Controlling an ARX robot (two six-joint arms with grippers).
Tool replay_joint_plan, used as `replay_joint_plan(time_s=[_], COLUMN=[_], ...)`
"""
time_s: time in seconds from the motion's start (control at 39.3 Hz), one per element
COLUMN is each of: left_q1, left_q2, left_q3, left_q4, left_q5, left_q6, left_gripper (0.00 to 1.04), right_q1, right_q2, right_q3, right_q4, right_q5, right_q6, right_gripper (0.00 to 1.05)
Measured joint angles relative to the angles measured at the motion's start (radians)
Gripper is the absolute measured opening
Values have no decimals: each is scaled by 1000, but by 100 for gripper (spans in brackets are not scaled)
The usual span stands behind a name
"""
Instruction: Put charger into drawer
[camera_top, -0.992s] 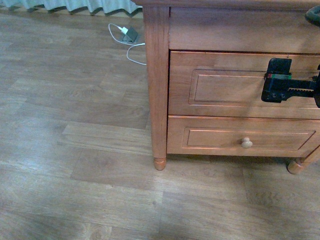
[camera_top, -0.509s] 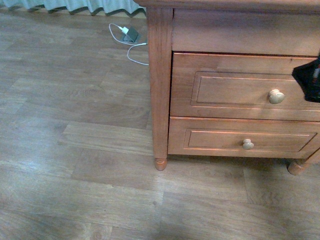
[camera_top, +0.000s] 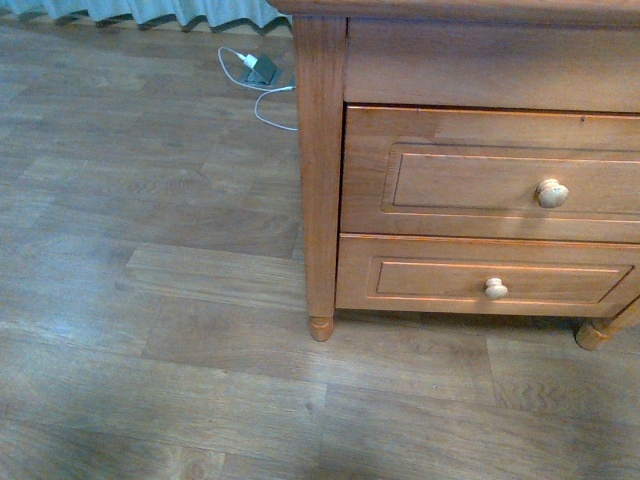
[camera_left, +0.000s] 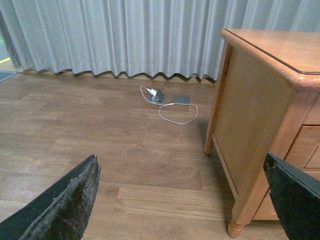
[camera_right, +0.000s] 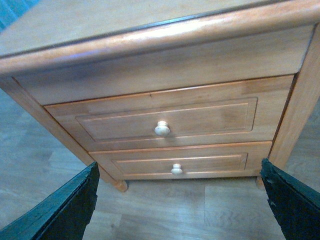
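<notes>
Front view: your right hand, which had covered the drawer (camera_top: 490, 175) front a second earlier, had left this view, baring the knob (camera_top: 551, 193). The drawer sat shut. Both wrist views showed each hand's fingers spread wide, left hand (camera_left: 182, 200) and right hand (camera_right: 180, 205) alike holding nothing. A white charger appeared in the front and left wrist views. Nearby: the shallower drawer (camera_top: 480, 277) below; a grey-green block (camera_top: 262, 69) with white cable (camera_top: 268, 110) on the floor (camera_top: 150, 300), well apart.
</notes>
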Motion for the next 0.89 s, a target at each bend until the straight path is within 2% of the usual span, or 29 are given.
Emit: replay_joint_plan(time_s=[0.1, 0.23, 0.31, 0.33, 0.46, 0.51, 0.53, 0.56, 0.69, 0.71, 0.89], left_q1=[0, 0, 0, 0, 0, 0, 0, 0, 0, 0, 0], left_q2=[0, 0, 0, 0, 0, 0, 0, 0, 0, 0, 0], left_q3=[0, 0, 0, 0, 0, 0, 0, 0, 0, 0, 0], left_q4=[0, 0, 0, 0, 0, 0, 0, 0, 0, 0, 0], left_q5=[0, 0, 0, 0, 0, 0, 0, 0, 0, 0, 0], left_q6=[0, 0, 0, 0, 0, 0, 0, 0, 0, 0, 0], left_gripper=[98, 98, 98, 98, 98, 98, 98, 98, 98, 98, 98], right_q1=[-34, -33, 15, 25, 83, 114, 146, 164, 209, 209, 210], right_q2=[-87, -92, -142, -154, -225, -243, -256, -264, -304, -311, -362], right_q3=[-7, -14, -117, -128, -159, -166, -172, -175, -184, -186, -225], right_q4=[-16, -3, 243, 266, 254, 240, 231, 227, 203, 198, 188], right_q5=[-7, 5, 164, 181, 235, 267, 327, 344, 351, 353, 358], right_q6=[3, -1, -66, -76, -104, -106, -108, -109, -112, -116, -115], right_gripper=[96, 95, 77, 73, 42, 34, 28, 25, 4, 1, 1])
